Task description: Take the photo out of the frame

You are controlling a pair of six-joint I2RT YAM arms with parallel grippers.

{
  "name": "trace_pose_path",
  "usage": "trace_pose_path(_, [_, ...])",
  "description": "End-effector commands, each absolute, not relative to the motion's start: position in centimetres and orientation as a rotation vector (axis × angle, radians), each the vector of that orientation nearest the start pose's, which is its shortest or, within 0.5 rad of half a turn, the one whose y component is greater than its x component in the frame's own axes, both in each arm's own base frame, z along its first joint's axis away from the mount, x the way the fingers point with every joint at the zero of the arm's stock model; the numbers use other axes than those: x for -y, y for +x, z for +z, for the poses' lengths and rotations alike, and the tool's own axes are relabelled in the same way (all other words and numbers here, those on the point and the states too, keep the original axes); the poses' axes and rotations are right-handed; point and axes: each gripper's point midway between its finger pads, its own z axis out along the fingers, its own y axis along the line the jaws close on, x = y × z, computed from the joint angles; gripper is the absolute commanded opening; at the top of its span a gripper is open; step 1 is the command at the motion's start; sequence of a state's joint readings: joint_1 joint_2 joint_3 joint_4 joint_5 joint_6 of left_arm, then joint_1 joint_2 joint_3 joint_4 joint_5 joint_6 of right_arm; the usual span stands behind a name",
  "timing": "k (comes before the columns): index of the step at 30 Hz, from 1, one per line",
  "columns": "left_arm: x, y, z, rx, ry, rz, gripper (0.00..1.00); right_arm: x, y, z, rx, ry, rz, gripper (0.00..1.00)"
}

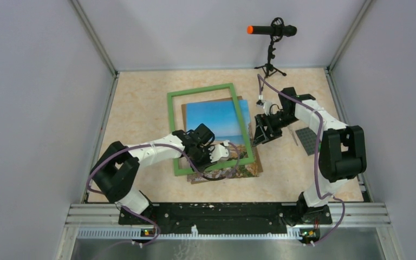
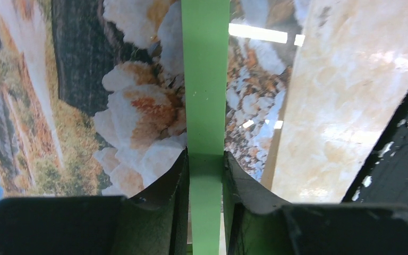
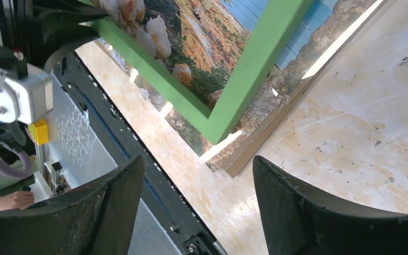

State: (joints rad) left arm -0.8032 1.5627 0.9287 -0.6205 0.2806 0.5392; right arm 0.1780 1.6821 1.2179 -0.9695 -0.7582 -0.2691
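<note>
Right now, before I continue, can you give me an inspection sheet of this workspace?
Surface: pale marbled table, flat.
Job's things: frame lies askew over the photo.
Clutter: grey baseplate right of the photo.
Grippers: left gripper shut on the frame's near bar; right gripper open, beside the frame's corner, touching nothing.
Cables: purple cables loop along both arms.
Surroundings: grey walls; microphone on tripod at far edge.

- We are seeing the left arm [image 1: 154,153] in white shells and black joints.
- We are noticing a lilac cable [image 1: 317,162] looping along the matching right arm [image 1: 325,127].
- We are finding the right gripper [image 3: 196,164] black and curved.
</note>
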Motion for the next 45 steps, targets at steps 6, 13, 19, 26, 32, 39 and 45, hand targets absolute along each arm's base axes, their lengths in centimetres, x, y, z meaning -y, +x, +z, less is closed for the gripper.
trace_pose_path(6, [20.9, 19.9, 2.5, -2.149, 1.828, -0.314, 0.0, -16.0, 26.3, 11.8, -2.618, -0.713, 1.096, 0.74])
trace_pose_path(13, [22.7, 21.2, 6.1, -1.947, 1.808, -0.326, 0.0, -16.0, 26.0, 11.1, -2.625, -0.707, 1.102, 0.74])
trace_pose_path(19, [24.3, 21.2, 7.4, -1.804, 1.878, -0.313, 0.0, -16.1, 26.3, 10.6, -2.633, -0.669, 1.123, 0.74])
trace_pose_path(26, [25.5, 20.4, 6.1, -1.831, 1.906, -0.343, 0.0, -15.9, 26.5, 10.1, -2.643, -0.64, 1.13, 0.74])
trace_pose_path(32, [25.8, 20.0, 5.3, -1.871, 1.906, -0.362, 0.39, -15.6, 26.3, 9.6, -2.657, -0.636, 1.118, 0.73])
trace_pose_path(39, [27.9, 19.6, 6.2, -1.859, 1.866, -0.42, 0.87, -15.2, 26.4, 8.4, -2.67, -0.609, 1.121, 0.73])
trace_pose_path(45, [30.9, 18.9, 5.9, -1.806, 1.865, -0.397, 0.92, -13.9, 27.0, 7.2, -2.685, -0.496, 1.143, 0.72])
